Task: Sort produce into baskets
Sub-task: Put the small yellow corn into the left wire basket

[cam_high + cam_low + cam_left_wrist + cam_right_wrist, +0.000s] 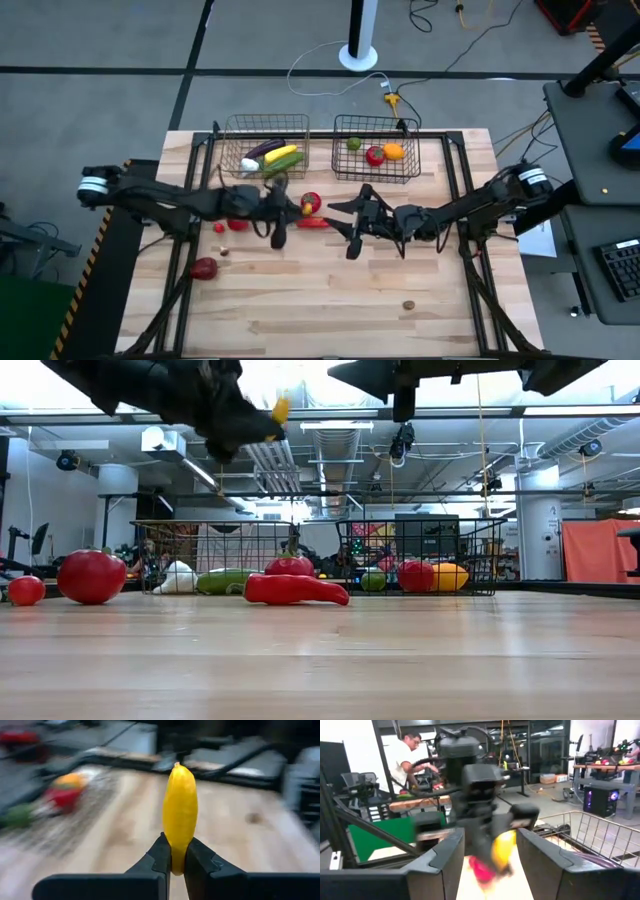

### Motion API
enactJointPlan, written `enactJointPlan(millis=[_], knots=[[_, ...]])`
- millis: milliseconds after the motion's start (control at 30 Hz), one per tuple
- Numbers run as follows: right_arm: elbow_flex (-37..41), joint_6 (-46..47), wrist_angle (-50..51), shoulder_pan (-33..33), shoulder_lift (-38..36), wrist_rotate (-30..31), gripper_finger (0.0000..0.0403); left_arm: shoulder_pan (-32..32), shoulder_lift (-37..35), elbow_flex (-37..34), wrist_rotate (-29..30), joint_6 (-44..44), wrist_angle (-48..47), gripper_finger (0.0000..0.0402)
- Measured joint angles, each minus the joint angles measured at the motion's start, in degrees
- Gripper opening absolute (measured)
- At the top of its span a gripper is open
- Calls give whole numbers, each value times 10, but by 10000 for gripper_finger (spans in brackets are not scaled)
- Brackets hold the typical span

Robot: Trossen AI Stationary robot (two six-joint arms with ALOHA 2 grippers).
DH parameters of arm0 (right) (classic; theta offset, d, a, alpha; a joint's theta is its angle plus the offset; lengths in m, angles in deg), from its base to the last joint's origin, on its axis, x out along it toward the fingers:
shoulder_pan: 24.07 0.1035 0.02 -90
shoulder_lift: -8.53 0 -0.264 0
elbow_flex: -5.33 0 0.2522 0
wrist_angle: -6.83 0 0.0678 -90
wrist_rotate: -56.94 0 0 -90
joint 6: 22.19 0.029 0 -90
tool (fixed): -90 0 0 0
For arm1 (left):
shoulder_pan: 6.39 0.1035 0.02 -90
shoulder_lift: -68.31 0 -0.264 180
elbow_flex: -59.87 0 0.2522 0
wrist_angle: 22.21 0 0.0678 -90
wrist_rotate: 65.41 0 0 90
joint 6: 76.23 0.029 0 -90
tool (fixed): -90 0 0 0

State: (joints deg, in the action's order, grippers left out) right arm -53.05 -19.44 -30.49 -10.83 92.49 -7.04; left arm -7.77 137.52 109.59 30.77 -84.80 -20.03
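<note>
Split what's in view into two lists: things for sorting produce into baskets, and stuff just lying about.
Job:
- yellow piece shut in the left gripper
- right gripper, open
- red pepper
- tomato
- copper basket
- grey basket

Lying about:
- cables on floor
- keyboard

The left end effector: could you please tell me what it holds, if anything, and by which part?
The left end effector is shut on a yellow banana-shaped piece, pinching it by one end.
</note>
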Motion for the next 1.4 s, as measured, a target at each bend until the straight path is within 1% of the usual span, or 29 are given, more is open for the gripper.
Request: enactJointPlan(millis=[67,167,300,367,467,600,800,933,1100,1200,1400], knots=[[0,3,9,0,-7,0,168,32,-38,0,20,-6,-59,13],[0,4,17,0,-11,0,163,96,-88,10,29,-10,-165,13],[0,3,15,-2,-9,0,158,197,-110,59,29,-16,-301,13],[0,4,16,-4,-6,-1,157,244,-103,87,23,-4,-356,12],[0,10,17,-10,-3,-5,158,307,-74,127,14,39,-433,12],[0,12,18,-13,-2,-8,159,373,-16,170,-29,86,-489,12],[0,12,27,-13,-2,-10,155,416,77,237,-39,152,-570,11],[0,18,40,-13,-2,-10,158,430,126,293,-39,200,-624,12],[0,19,44,-13,-2,-10,159,445,178,353,-39,280,-675,13],[0,19,47,-13,-2,-10,156,458,200,369,-39,304,-692,14],[0,34,63,-13,-2,-10,158,486,231,362,-39,339,-689,15]])
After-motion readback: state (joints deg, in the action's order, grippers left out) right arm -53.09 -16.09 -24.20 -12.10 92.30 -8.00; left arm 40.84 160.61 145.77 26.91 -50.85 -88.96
